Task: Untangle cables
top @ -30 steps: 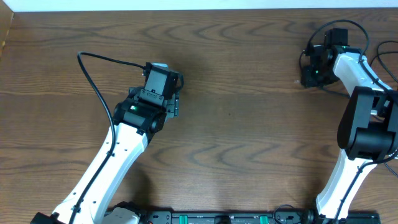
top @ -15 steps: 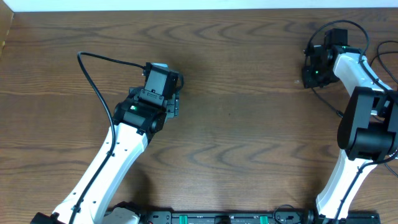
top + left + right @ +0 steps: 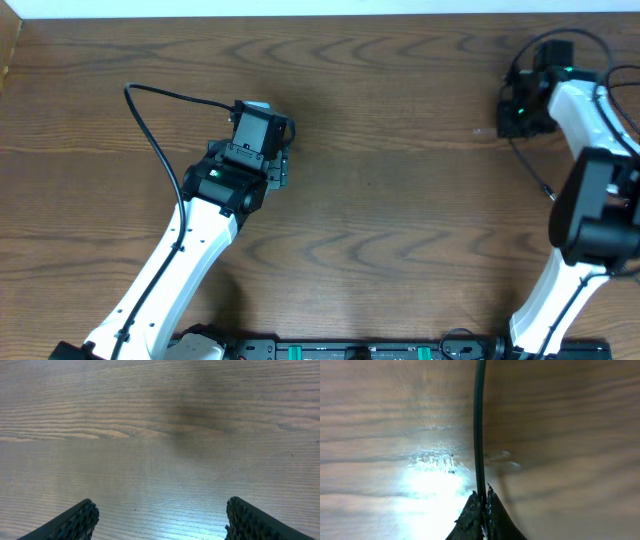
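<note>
Right gripper [image 3: 481, 499] is pinching the black cable [image 3: 479, 425] between its pressed-together fingertips near the table's [image 3: 400, 200] far right edge, probably to draw it free, while the left gripper [image 3: 160, 520] is hovering spread wide over bare wood, holding nothing, and the white cable is showing nowhere.

Both arms carry white link shells with black joint housings: left arm [image 3: 170, 265], right arm [image 3: 592, 140]. A green indicator light [image 3: 213, 177] glows on each wrist housing. A thick black wire [image 3: 150, 130] runs off the left arm. The left gripper [image 3: 160, 520] pads [image 3: 75, 521] are black and studded; the right gripper [image 3: 482, 496] fingertips [image 3: 467, 520] appear similar, though blurred.
</note>
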You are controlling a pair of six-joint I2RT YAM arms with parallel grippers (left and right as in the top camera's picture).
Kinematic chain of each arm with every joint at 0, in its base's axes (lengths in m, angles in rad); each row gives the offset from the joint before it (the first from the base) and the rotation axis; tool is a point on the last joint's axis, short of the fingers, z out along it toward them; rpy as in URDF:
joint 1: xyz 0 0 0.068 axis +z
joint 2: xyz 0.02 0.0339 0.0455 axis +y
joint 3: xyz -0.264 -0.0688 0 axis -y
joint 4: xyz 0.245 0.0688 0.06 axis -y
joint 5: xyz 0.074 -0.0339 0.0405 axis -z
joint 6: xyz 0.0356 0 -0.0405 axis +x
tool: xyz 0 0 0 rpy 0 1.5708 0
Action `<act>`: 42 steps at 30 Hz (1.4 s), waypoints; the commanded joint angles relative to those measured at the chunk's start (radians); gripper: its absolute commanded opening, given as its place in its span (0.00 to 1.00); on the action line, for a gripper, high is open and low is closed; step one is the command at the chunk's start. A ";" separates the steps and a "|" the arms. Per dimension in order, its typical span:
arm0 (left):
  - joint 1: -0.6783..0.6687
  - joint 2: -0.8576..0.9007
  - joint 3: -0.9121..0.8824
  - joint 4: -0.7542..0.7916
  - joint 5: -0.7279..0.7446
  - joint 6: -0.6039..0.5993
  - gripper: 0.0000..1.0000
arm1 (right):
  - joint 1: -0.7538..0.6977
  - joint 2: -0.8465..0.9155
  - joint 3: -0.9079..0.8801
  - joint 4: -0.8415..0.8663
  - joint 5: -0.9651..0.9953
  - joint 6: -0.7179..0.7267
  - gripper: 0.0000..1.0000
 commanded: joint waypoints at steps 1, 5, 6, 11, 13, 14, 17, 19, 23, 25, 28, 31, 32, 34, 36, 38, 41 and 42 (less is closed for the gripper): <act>0.005 0.006 -0.006 -0.004 -0.003 0.014 0.83 | -0.030 -0.179 0.048 0.009 -0.005 0.066 0.01; 0.005 0.006 -0.006 -0.004 -0.003 0.014 0.83 | -0.068 -0.336 0.048 0.022 -0.006 0.092 0.01; 0.005 0.006 -0.006 -0.004 -0.003 0.014 0.83 | -0.082 -0.373 0.048 0.027 -0.004 0.092 0.01; 0.005 0.006 -0.006 -0.004 -0.003 0.014 0.83 | -0.188 -0.491 0.048 0.049 0.013 0.103 0.01; 0.005 0.006 -0.006 -0.004 -0.003 0.014 0.83 | -0.227 -0.497 0.048 0.048 0.043 0.123 0.01; 0.005 0.006 -0.006 -0.004 -0.003 0.014 0.83 | -0.254 -0.497 0.048 0.045 0.061 0.133 0.01; 0.005 0.006 -0.006 -0.004 -0.003 0.014 0.83 | -0.327 -0.493 0.046 0.032 0.104 0.156 0.01; 0.005 0.006 -0.006 -0.004 -0.003 0.014 0.83 | -0.372 -0.493 0.046 0.028 0.108 0.159 0.01; 0.005 0.006 -0.006 -0.004 -0.003 0.014 0.83 | -0.486 -0.492 0.041 0.026 0.110 0.159 0.01; 0.005 0.006 -0.006 -0.004 -0.003 0.014 0.83 | -0.539 -0.492 0.029 0.021 0.110 0.159 0.01; 0.005 0.006 -0.006 -0.004 -0.003 0.014 0.83 | -0.621 -0.492 -0.011 0.020 0.110 0.185 0.01; 0.005 0.006 -0.006 -0.004 -0.003 0.014 0.83 | -0.698 -0.486 -0.079 0.039 0.110 0.224 0.01; 0.005 0.006 -0.006 -0.004 -0.003 0.014 0.83 | -0.716 -0.482 -0.098 0.049 0.110 0.238 0.01; 0.005 0.006 -0.006 -0.004 -0.003 0.014 0.83 | -0.745 -0.479 -0.138 0.072 0.110 0.265 0.01; 0.005 0.006 -0.006 -0.004 -0.003 0.014 0.83 | -0.777 -0.479 -0.185 0.100 0.110 0.290 0.01; 0.005 0.006 -0.006 -0.004 -0.003 0.014 0.83 | -0.799 -0.479 -0.218 0.122 0.110 0.309 0.01; 0.005 0.006 -0.006 -0.004 -0.003 0.014 0.83 | -0.812 -0.479 -0.230 0.131 0.110 0.330 0.01; 0.005 0.006 -0.006 -0.004 -0.003 0.014 0.83 | -0.813 -0.479 -0.230 0.131 0.110 0.330 0.05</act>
